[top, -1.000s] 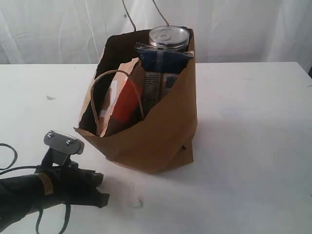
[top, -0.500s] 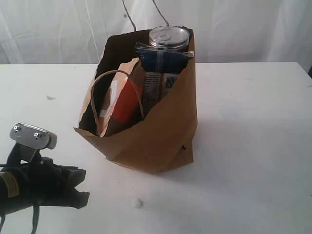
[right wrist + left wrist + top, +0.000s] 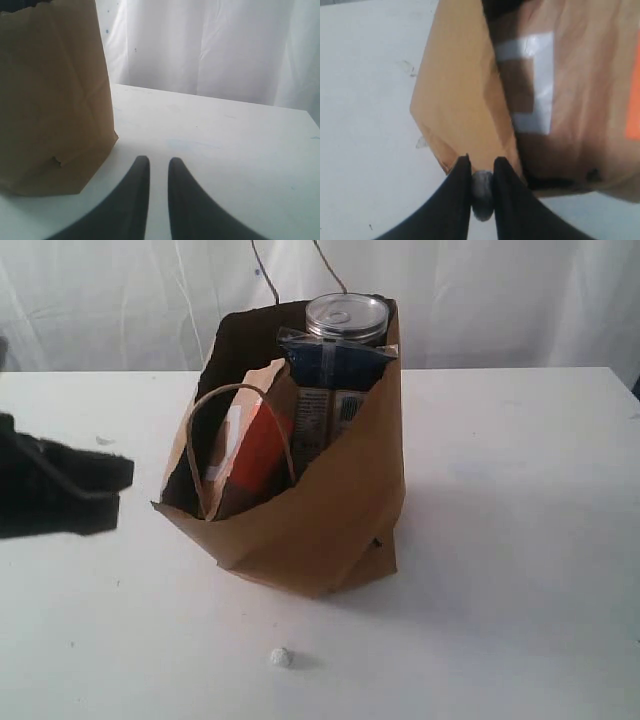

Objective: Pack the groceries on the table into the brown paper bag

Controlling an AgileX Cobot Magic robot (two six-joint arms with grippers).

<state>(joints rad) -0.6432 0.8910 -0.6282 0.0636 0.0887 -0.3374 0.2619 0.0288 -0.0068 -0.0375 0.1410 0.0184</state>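
Left claw (image 3: 481, 160) narrow, with a grey blob between the tips; can't tell if it's held. It sits beside the bag (image 3: 320, 530). Right claw (image 3: 155, 162) shows a narrow slit and is empty. The bag stands upright on the table (image 3: 520, 540), holding pouch (image 3: 262, 450), packet (image 3: 335, 355) and, at the back, can (image 3: 346, 315).

Inside the bag (image 3: 300, 530) we see only the top of the can (image 3: 346, 318). The lower parts of the packet (image 3: 335, 358) and pouch (image 3: 255, 445) are hidden behind the bag's front wall. The bag's far handle (image 3: 330, 267) runs off the top edge. Left of the bag, the left gripper (image 3: 122, 488) is a dark blur (also cut off at the edge). A white speck (image 3: 282, 657) in front of the bag is too small to name. Between the fingers (image 3: 462, 187), by the bag's corner, sits a grey smudge (image 3: 481, 192); we cannot tell what it is, or whether it is held.
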